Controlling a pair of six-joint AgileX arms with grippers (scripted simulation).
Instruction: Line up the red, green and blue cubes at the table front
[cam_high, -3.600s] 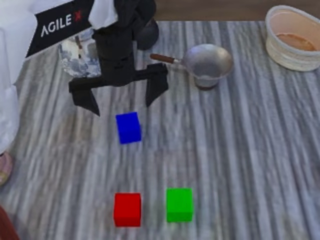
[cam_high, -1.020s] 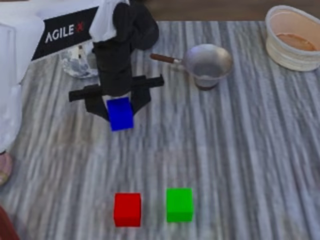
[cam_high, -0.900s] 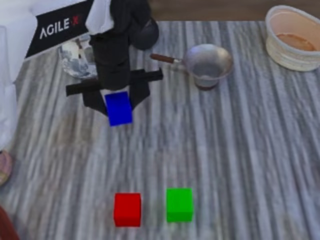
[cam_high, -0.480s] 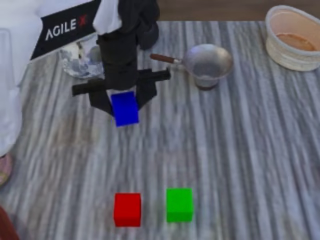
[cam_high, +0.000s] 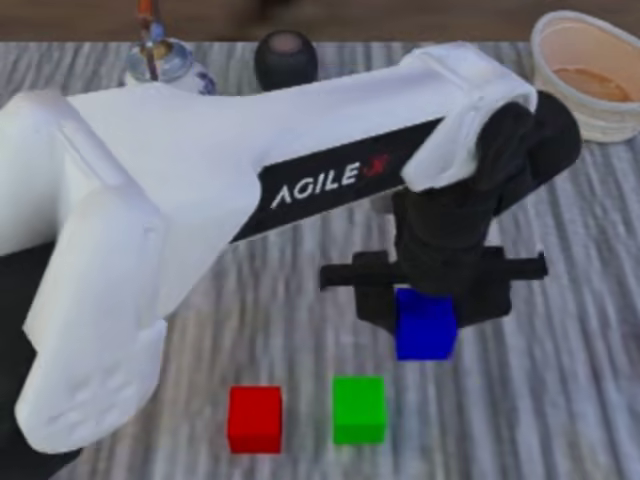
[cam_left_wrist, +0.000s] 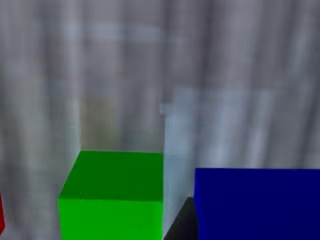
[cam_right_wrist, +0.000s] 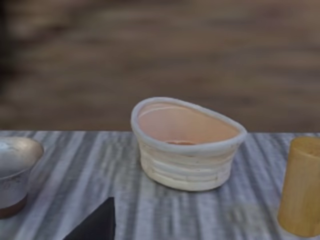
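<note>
Left pincer (cam_high: 424, 318) has the blue cube (cam_high: 425, 325) clamped — hanging just right of the green cube (cam_high: 359, 408), red cube (cam_high: 254, 418) further left.

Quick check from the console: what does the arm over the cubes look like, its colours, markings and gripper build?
The left arm has bulky white rounded shells with a black panel lettered AGILE in white, followed by a red X mark. Its wrist section is black. The left gripper is black too, with a straight crossbar and two fingers beneath it. No cables are visible.
</note>
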